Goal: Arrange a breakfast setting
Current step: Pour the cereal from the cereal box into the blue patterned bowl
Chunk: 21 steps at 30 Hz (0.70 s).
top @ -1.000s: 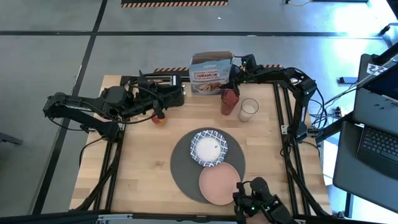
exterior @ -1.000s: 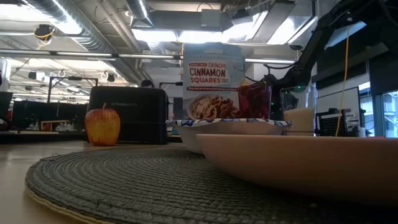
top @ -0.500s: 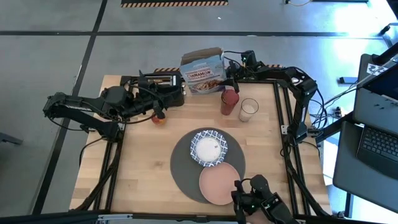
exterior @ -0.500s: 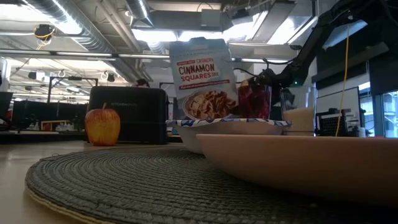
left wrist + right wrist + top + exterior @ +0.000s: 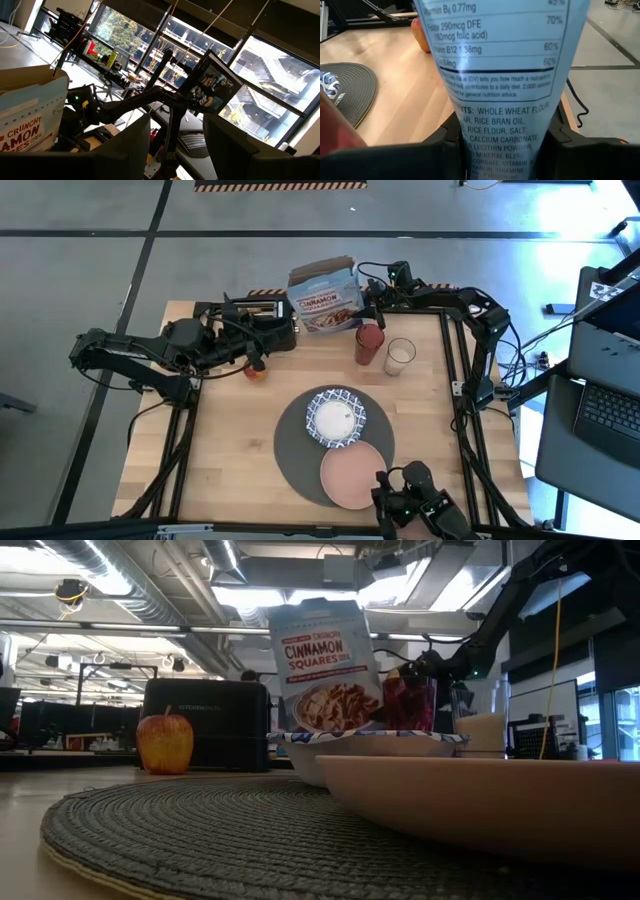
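Observation:
A blue Cinnamon Squares cereal box [image 5: 323, 295] is at the table's far edge, with my right gripper [image 5: 372, 302] shut on it from the right. On the round dark-grey mat [image 5: 295, 450] sit the blue-and-white bowl [image 5: 336, 417] and the salmon-pink plate [image 5: 352, 477]. The red tumbler [image 5: 369, 343] and the milk glass [image 5: 399, 357] stand on the wood, right of the box. My left gripper [image 5: 252, 353] hangs open over the left half, near the apple [image 5: 256, 372], with nothing between its fingers [image 5: 135, 150]. My right gripper pinches the cereal box across its narrow printed side panel [image 5: 505, 145], one finger [image 5: 445, 155] on each broad face. The fingers come about level from the table's right. The box [image 5: 325, 665] tilts, its top toward the table's left. The bowl hides its bottom in the low view.
A black toaster [image 5: 262, 320] stands at the far edge, left of the box. The tumbler and glass stand close under my right arm. Bare wood lies left of the mat.
My right gripper has moved the cereal box toward the table's left. The box has tipped from upright to leaning, its top toward the left. It also shows a little higher in the low view.

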Motion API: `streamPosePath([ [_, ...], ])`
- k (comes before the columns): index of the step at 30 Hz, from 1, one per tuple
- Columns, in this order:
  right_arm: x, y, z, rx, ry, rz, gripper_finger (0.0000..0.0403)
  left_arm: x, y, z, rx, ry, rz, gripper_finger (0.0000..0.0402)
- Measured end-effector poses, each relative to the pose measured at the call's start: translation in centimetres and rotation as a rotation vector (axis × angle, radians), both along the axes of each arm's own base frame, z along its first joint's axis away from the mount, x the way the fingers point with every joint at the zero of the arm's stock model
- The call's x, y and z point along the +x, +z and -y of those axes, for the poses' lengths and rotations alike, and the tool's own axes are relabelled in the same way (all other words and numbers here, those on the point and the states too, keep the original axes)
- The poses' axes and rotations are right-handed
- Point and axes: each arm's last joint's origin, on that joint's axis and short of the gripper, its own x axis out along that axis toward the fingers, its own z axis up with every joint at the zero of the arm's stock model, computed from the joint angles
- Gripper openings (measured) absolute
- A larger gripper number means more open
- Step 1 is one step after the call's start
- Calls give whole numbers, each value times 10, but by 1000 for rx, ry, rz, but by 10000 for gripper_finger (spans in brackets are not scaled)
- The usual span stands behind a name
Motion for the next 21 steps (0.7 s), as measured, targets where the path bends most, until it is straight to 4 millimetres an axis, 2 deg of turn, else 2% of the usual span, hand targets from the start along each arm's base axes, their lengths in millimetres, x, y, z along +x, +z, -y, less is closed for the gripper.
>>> streamPosePath([
  [7,0,10,0,-17,6,32,127,0,0,0,6,2,-3,174],
  [17,-4,52,-5,-114,-3,111,127,0,0,-5,6,26,-4,174],
  [21,-8,75,-11,-155,-2,145,127,0,0,-6,14,25,-7,174],
])
